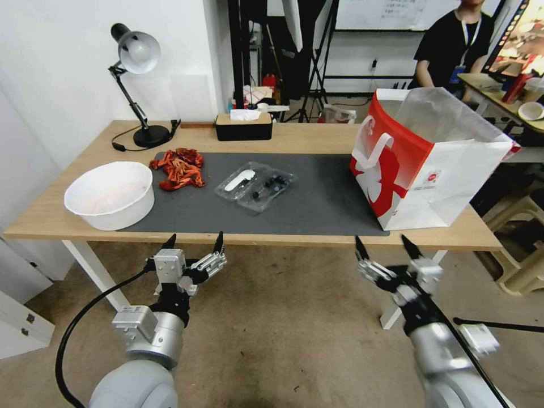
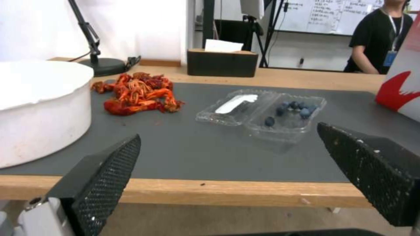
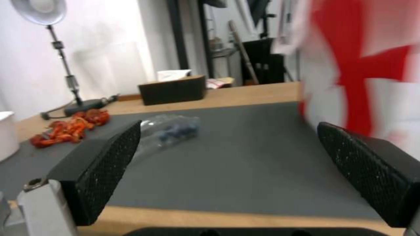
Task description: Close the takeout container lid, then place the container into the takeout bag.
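One takeout container (image 1: 256, 186) lies open mid-table (image 1: 317, 139), berries inside, lid (image 1: 241, 180) flat beside. One takeout bag (image 1: 430, 161) stands right. Left tool (image 1: 194, 242) and right tool (image 1: 386, 245) hang released, empty, before the edge.

The tabletop (image 1: 317, 139) is pale wood, smooth, with a matt dark grey mat (image 1: 323, 198) laid over it. The container (image 1: 271, 188) and its lid (image 1: 241, 180) are thin clear plastic, glossy. The bag (image 1: 453, 181) is stiff paper, smooth, with a filmy clear plastic liner. The bowl (image 1: 110, 195) looks matt white. The lamp (image 1: 136, 54) is black metal with a pale shade. The left pincer (image 1: 194, 244) has brushed silver metal parts; its pads (image 2: 105, 180) are black, rough and knurled.
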`<state>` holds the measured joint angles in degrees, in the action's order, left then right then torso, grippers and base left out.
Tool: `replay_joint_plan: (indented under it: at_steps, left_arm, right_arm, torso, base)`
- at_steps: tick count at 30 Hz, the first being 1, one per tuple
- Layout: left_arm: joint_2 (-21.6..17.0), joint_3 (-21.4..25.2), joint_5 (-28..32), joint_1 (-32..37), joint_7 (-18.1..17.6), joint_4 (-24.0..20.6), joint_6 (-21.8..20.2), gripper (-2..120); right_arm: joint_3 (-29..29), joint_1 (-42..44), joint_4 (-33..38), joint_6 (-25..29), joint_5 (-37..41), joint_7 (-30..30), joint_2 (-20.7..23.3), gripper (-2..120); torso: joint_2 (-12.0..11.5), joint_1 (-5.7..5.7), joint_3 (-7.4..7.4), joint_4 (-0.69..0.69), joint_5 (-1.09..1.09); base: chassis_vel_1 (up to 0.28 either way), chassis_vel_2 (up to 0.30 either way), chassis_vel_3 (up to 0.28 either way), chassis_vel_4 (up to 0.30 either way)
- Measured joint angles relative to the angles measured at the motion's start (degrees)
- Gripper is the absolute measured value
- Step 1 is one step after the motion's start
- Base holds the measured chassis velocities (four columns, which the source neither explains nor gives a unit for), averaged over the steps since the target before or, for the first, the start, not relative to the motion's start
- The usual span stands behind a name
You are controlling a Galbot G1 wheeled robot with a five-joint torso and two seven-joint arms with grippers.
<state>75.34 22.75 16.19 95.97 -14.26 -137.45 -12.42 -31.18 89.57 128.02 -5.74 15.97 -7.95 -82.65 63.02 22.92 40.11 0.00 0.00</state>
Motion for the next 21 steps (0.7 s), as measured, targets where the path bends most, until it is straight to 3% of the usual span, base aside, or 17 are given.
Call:
replay_joint_plan:
  at_steps: [8, 11, 12, 16, 21]
  left_arm:
    - [0.91, 0.30, -0.85, 0.67, 0.20, 0.72, 0.75, 100]
    - [1.50, 0.59, -1.39, 1.15, 0.19, 1.45, 1.59, 100]
    - [1.50, 0.59, -1.39, 1.15, 0.19, 1.45, 1.59, 100]
    - [1.81, 1.08, -1.71, 1.55, 0.04, 2.11, 2.26, 100]
    - [1.88, 1.27, -1.80, 1.70, -0.16, 2.73, 2.87, 100]
  right_arm:
    - [11.09, -13.46, -8.59, -4.23, -0.21, 8.53, 2.71, 100]
    - [19.52, -23.52, -13.66, -11.03, -0.79, 18.06, 1.84, 100]
    - [19.52, -23.52, -13.66, -11.03, -0.79, 18.06, 1.84, 100]
    - [26.17, -32.66, -17.61, -21.21, 2.18, 30.99, -0.55, 100]
    - [29.17, -36.80, -19.42, -26.34, 6.30, 38.89, -1.81, 100]
  torso:
    - [0.00, 0.00, 0.00, 0.00, -0.01]
    - [0.00, 0.00, 0.00, 0.01, -0.02]
    - [0.00, 0.00, 0.00, 0.01, -0.02]
    - [-0.01, 0.01, 0.00, -0.01, -0.01]
    - [0.00, 0.00, 0.00, 0.01, -0.02]
  base:
    - [0.000, 0.000, 0.000, 0.000]
    - [0.000, 0.000, 0.000, 0.000]
    - [0.000, 0.000, 0.000, 0.000]
    - [0.000, 0.000, 0.000, 0.000]
    - [0.000, 0.000, 0.000, 0.000]
